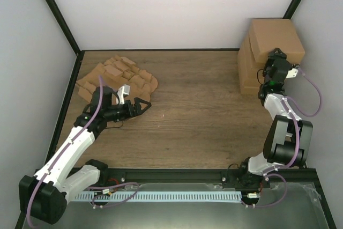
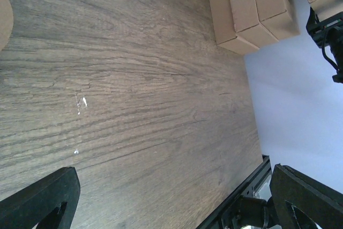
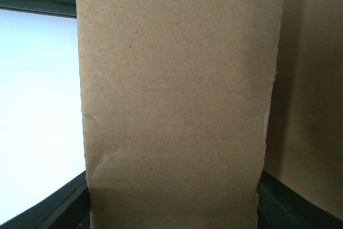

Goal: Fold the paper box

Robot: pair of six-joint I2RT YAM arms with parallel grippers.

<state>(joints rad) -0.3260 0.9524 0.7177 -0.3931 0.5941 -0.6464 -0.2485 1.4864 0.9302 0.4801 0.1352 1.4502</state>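
Plain brown paper box (image 3: pixel 177 105), level, gripped in the right hand (image 3: pixel 171 219)

**Dull brown cardboard on grained wood**

The paper box (image 3: pixel 177 105) is brown cardboard, matt and finely fibrous, with a slightly ragged cut edge. The table (image 1: pixel 203 111) looks like wood, dull, with dark streaky grain. The stacked boxes (image 1: pixel 247 76) and the heap of blanks (image 1: pixel 120 76) show the same matt brown cardboard.
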